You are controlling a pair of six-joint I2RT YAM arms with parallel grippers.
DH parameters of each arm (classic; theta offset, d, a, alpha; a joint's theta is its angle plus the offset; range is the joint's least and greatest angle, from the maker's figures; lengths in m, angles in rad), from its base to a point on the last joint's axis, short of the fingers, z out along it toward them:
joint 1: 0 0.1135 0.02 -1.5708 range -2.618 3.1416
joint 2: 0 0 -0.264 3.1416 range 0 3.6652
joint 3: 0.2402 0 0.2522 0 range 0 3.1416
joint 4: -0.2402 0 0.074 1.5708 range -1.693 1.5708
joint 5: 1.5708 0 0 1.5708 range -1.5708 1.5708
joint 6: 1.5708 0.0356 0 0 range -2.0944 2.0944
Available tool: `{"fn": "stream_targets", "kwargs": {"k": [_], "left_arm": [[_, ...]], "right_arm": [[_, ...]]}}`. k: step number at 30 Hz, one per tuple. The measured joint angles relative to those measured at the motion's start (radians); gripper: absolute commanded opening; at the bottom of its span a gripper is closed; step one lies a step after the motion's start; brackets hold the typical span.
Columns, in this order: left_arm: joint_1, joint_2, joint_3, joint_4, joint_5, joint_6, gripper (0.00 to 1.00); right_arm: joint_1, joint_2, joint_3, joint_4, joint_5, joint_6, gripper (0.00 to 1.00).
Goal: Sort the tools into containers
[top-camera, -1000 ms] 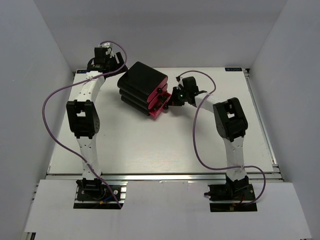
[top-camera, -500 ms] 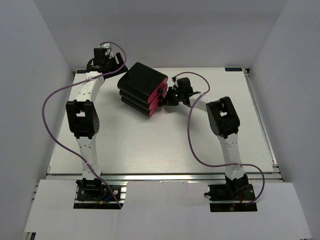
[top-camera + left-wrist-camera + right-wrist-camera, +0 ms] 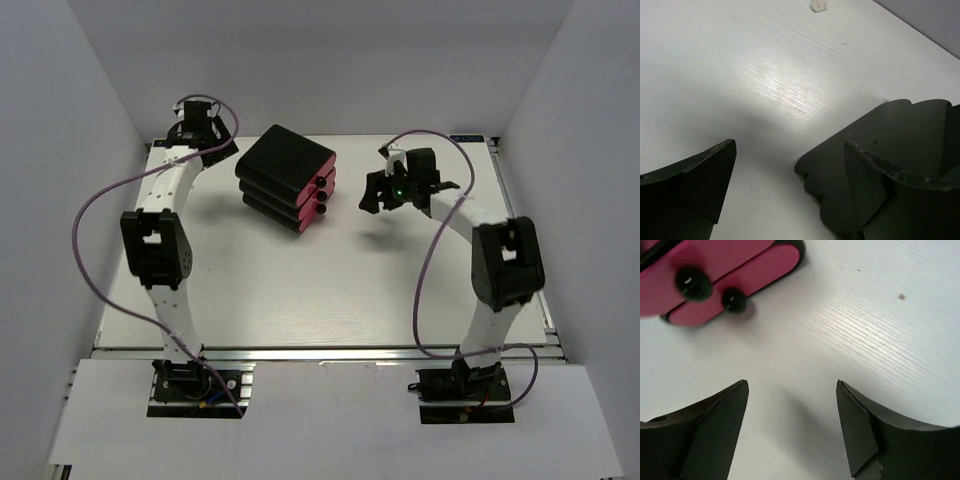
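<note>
Note the right gripper (image 3: 374,192) drawn back to the right since one second ago: then pressed up to the drawer fronts, now standing well apart from them over bare table (image 3: 300,290), at centre right of the overhead view. Note its jaws, then shut, now spread wide with nothing between them. Note also the lowest drawer (image 3: 760,270), earlier standing out from the stack, now flush with the others. Register the left gripper (image 3: 203,127) shifted slightly left at upper left, jaws wide and holding nothing.

Locate the black box (image 3: 285,155) at upper centre of the overhead view, between the two grippers. Identify by a smooth matte shell with rounded corners and three shallow magenta-pink drawers (image 3: 327,172) stacked inside, all closed. Identify each front as a flat pink bar with rounded ends and a round black knob (image 3: 692,282). Read the box as turned diagonally to the table edges, fronts and knobs facing right, toward the right gripper. In the right wrist view, find the fronts at upper left, long axes running from lower left to upper right. Recognise the table by its white surface with fine wood-like grain, and the fingers (image 3: 705,175) by their dark, flat wedge shape.
</note>
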Motion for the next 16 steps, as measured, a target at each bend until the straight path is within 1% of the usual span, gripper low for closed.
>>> {"fn": "stream_targets", "kwargs": {"k": [1,2,4,6,7,9,12,14,16], "left_arm": [[0.0,-0.04,-0.041,0.0,-0.019,-0.01,0.98],[0.001,-0.097,-0.107,0.013,-0.034,-0.021,0.98],[0.005,-0.222,-0.234,0.028,-0.045,-0.037,0.98],[0.007,-0.376,-0.404,0.098,-0.019,-0.047,0.96],[0.007,-0.46,-0.484,0.119,0.008,-0.049,0.95],[0.006,-0.648,-0.669,0.214,0.115,-0.051,0.93],[-0.014,-0.901,-0.887,0.332,0.262,-0.051,0.98],[-0.066,-1.037,-0.989,0.362,0.329,-0.056,0.98],[-0.138,-1.132,-1.058,0.373,0.366,-0.061,0.98]], "right_arm": [[-0.005,-0.056,-0.034,-0.009,-0.001,-0.043,0.77],[-0.009,-0.111,-0.065,-0.032,-0.001,-0.079,0.89],[-0.017,-0.211,-0.115,-0.072,0.008,-0.12,0.89],[-0.021,-0.302,-0.147,-0.113,0.023,-0.145,0.89],[-0.023,-0.34,-0.157,-0.128,0.031,-0.15,0.89],[-0.027,-0.431,-0.186,-0.142,0.052,-0.149,0.89],[-0.028,-0.572,-0.241,-0.146,0.083,-0.116,0.9],[-0.028,-0.653,-0.267,-0.151,0.111,-0.076,0.89],[-0.028,-0.695,-0.27,-0.156,0.124,-0.047,0.9]]}}
